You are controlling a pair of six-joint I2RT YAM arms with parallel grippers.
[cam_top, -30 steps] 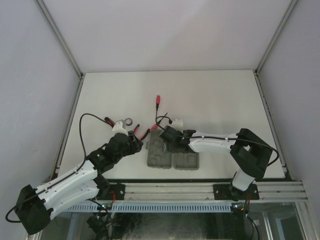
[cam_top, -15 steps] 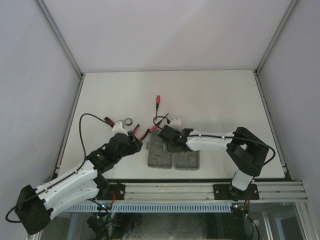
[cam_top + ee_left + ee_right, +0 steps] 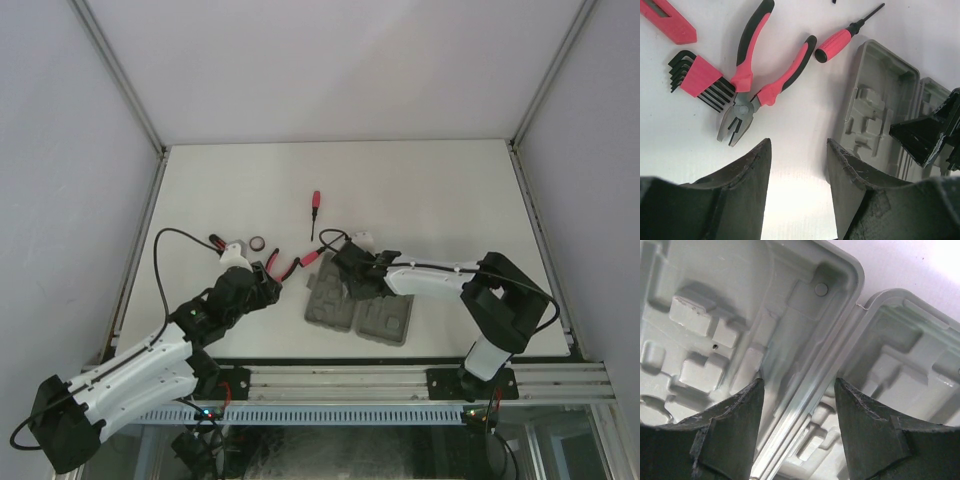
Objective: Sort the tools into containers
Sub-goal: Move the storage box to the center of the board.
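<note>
My right gripper [image 3: 346, 283] over the paired trays [image 3: 385, 322]; pliers [image 3: 283, 266] lie at their ten o'clock, a screwdriver [image 3: 314, 205] beyond at eleven.

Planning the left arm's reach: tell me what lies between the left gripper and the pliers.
Only bare white table, as the left wrist view shows, from the open left gripper up to the nose of the pliers.

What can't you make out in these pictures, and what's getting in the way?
Left wrist view: red tool, cut off by the top-left corner, kind unclear.
Left wrist view: far tray, largely hidden behind my right gripper.
Top view: ring, too small to identify.
Right wrist view: trays, cropped by every edge.
</note>
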